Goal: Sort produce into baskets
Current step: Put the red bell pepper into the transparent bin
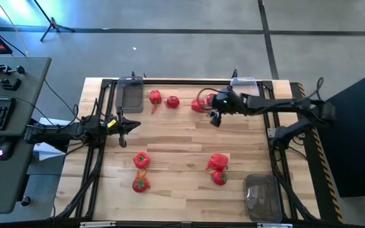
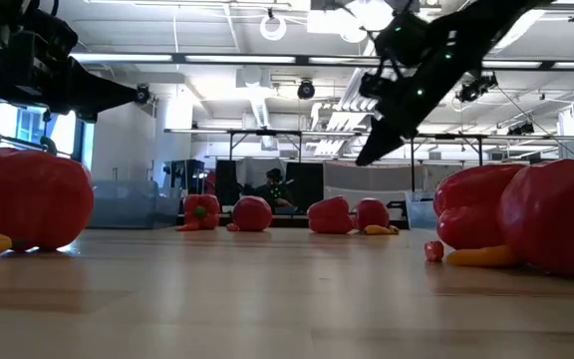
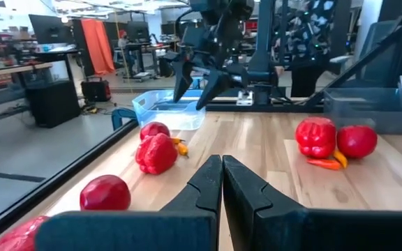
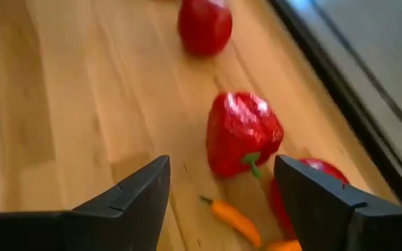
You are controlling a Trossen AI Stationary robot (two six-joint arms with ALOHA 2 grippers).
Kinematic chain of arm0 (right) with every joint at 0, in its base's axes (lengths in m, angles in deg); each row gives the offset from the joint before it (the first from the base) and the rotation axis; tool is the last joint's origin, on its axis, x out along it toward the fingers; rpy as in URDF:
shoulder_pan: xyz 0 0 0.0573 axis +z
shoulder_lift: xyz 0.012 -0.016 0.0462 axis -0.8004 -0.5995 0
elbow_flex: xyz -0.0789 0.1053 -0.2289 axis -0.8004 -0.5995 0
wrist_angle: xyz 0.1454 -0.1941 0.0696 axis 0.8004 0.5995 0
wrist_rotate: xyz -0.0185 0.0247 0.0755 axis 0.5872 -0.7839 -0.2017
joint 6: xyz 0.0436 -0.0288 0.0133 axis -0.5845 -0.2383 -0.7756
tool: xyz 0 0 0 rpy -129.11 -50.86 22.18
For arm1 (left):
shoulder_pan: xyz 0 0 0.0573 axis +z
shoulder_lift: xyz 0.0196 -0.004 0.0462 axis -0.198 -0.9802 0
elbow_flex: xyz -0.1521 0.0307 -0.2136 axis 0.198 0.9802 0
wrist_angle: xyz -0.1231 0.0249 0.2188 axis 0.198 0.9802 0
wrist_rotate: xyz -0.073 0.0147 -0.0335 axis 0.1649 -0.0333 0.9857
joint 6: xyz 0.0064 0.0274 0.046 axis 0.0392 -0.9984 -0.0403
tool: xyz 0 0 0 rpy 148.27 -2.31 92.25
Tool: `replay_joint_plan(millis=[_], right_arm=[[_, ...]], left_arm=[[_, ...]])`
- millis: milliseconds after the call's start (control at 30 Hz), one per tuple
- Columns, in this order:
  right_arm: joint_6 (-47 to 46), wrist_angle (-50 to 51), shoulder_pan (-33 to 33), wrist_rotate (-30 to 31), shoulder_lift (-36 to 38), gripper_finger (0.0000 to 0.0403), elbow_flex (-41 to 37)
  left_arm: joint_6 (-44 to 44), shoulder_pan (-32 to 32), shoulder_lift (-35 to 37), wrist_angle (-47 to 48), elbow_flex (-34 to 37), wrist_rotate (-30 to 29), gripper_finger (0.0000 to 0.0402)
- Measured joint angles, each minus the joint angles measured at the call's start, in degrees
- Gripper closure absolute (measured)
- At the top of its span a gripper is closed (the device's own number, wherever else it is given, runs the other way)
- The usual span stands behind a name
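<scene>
1. The right gripper (image 1: 215, 119) hangs above the table's far edge with fingers spread wide and empty, over a glossy red pepper-like piece (image 4: 243, 132) lying on the wooden table (image 1: 182, 152).
2. A thin orange carrot-like piece (image 4: 236, 219) and another red piece (image 4: 313, 185) lie just beside the pepper, so the fingers should straddle the pepper alone.
3. The nearest translucent plastic tub (image 1: 244, 85) sits close behind.
4. The left gripper (image 1: 129, 126) waits at the table's left, fingers pressed together.
</scene>
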Motion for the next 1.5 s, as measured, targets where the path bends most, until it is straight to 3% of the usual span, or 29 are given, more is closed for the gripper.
replay_joint_plan(millis=[300, 600, 933, 1067, 1267, 1500], right_arm=[[11.2, 11.4, -0.7, 5.6, -11.8, 0.0187, 11.9], [12.4, 15.9, -0.7, 9.9, -20.2, 0.0243, 18.1], [9.7, 15.8, 1.1, 6.7, -21.0, 0.0311, 18.2], [9.5, 15.8, 3.0, 7.8, -21.0, 0.0315, 18.2], [9.4, 17.8, 3.9, 16.9, -21.0, 0.0315, 18.2], [10.9, 17.5, 0.7, 12.7, -21.0, 0.0316, 18.2]], left_arm=[[-8.6, 0.0, 0.0, -0.1, 0.0, -0.7, 0.0401], [-9.0, 0.0, 0.0, 0.0, 0.0, -0.9, 0.0401], [-9.1, 0.0, 0.0, 0.0, 0.0, -0.9, 0.0401], [-8.6, -0.1, 0.0, 0.0, 0.0, -0.8, 0.0402], [-7.9, -0.1, 0.0, 0.0, 0.0, -0.8, 0.0401], [-7.4, -0.1, 0.0, 0.0, 0.0, -0.8, 0.0401]])
